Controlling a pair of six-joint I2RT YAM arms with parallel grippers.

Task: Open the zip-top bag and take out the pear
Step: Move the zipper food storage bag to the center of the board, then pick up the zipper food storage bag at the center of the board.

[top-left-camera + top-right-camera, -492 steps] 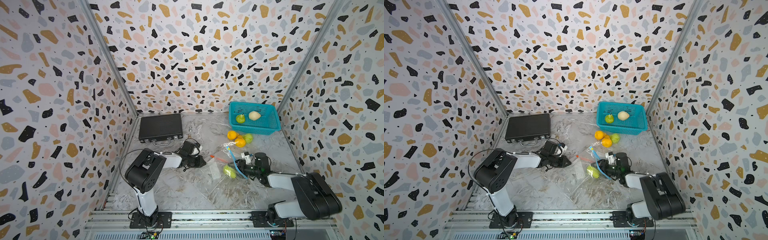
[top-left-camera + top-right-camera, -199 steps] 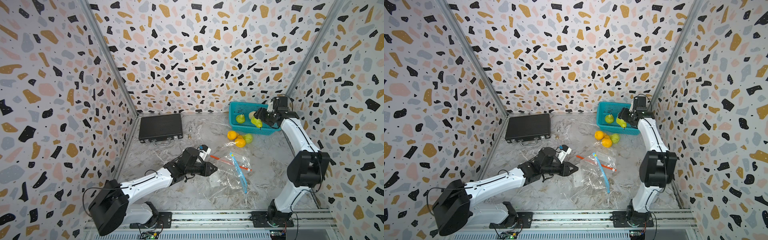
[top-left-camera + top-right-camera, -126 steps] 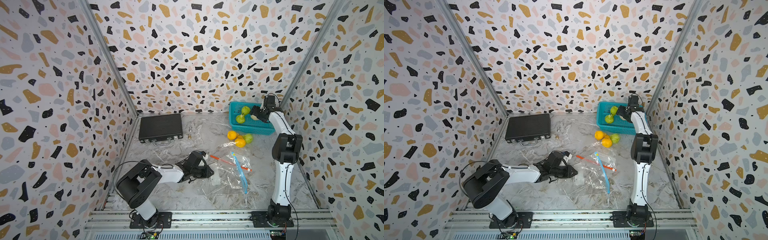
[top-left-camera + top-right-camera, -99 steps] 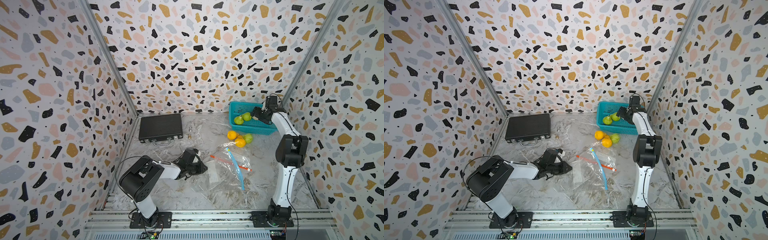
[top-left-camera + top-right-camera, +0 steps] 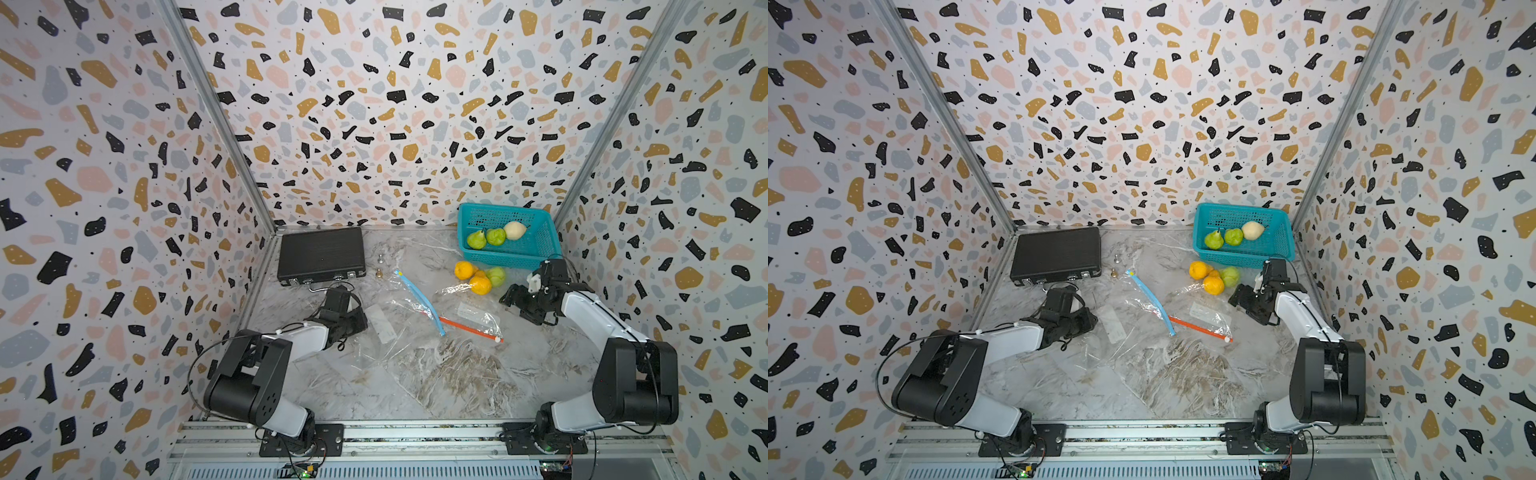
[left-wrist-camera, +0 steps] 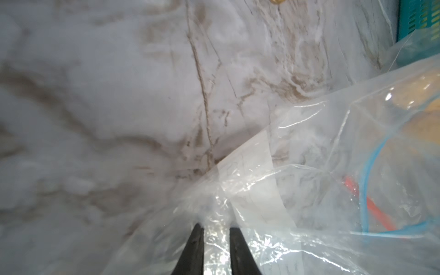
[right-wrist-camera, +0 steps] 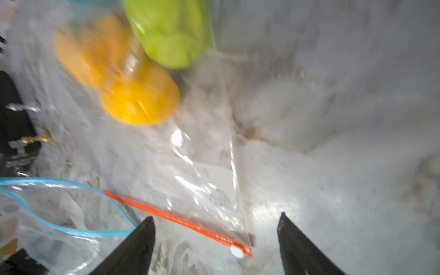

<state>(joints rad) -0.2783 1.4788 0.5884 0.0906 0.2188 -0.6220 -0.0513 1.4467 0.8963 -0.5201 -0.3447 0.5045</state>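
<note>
The clear zip-top bag (image 5: 386,328) with the blue zip (image 5: 417,297) lies flat mid-table, its mouth open and nothing inside. My left gripper (image 5: 360,323) is shut on the bag's film at its left edge; in the left wrist view the plastic is pinched between the jaws (image 6: 216,227). Two green pears (image 5: 476,240) (image 5: 495,236) lie in the teal basket (image 5: 540,249), also in a top view (image 5: 1214,240). My right gripper (image 5: 509,297) hangs open and empty right of the bags, its fingers either side of an orange zip's end (image 7: 234,250).
A second clear bag (image 5: 473,309) with the orange zip holds two oranges (image 5: 480,285) and a green fruit (image 5: 496,276). A pale fruit (image 5: 514,230) shares the basket. A black case (image 5: 322,255) sits back left, with two small metal pieces (image 5: 379,273) beside it.
My right gripper has left the basket, where a second green pear now lies, and come down beside the orange-zip bag. The left gripper has dragged the blue-zip bag leftward.
</note>
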